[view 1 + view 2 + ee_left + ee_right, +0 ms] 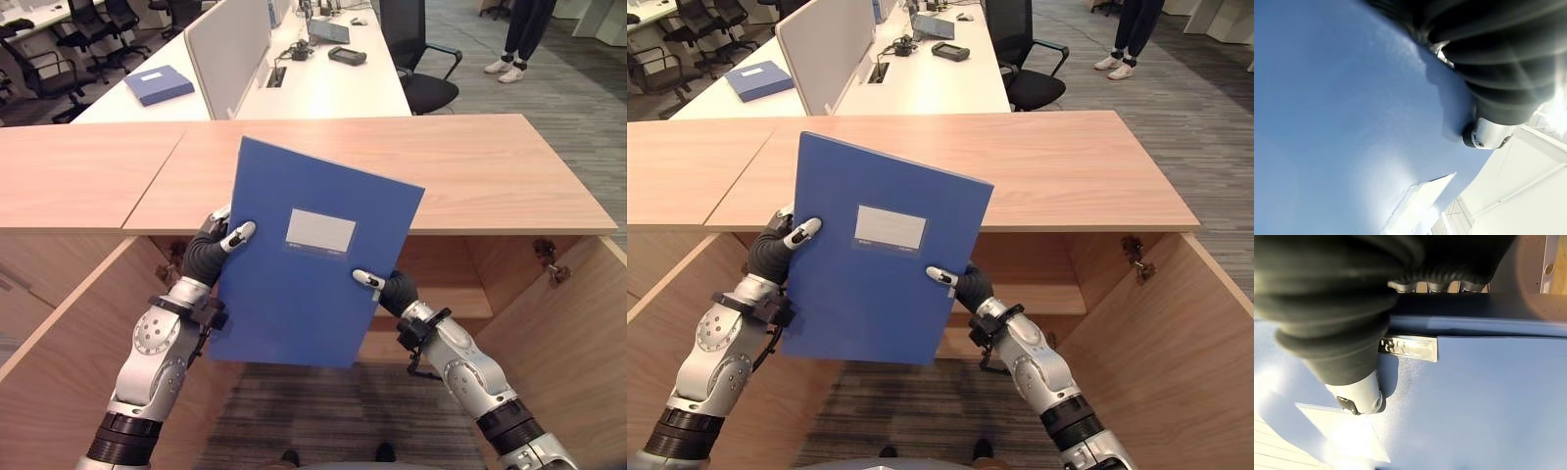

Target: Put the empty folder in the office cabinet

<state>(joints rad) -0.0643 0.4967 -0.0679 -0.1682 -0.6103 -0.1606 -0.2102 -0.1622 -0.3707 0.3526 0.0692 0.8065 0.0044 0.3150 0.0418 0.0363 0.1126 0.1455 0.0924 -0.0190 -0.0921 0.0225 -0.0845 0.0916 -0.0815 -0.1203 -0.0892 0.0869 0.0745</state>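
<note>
A blue folder (pixel 304 274) with a pale label (pixel 320 232) is held upright and slightly tilted in front of the open wooden cabinet (pixel 578 323). My left hand (pixel 211 247) grips its left edge, thumb (pixel 238 235) on the front cover. My right hand (pixel 392 289) grips the right edge lower down, with its thumb (pixel 368 280) on the cover too. In the right wrist view the thumb (pixel 1359 396) presses the blue cover (pixel 1484 401); the left wrist view has the thumb (pixel 1486 137) on the cover (pixel 1342 127). Both hands' fingers are behind the folder.
The cabinet's wooden top (pixel 470 166) spans the view, with both doors (pixel 59 372) swung open and a shelf (pixel 460 299) inside. Beyond are white desks, another blue folder (pixel 159 84), office chairs (pixel 426 69) and a person's legs (pixel 519 39).
</note>
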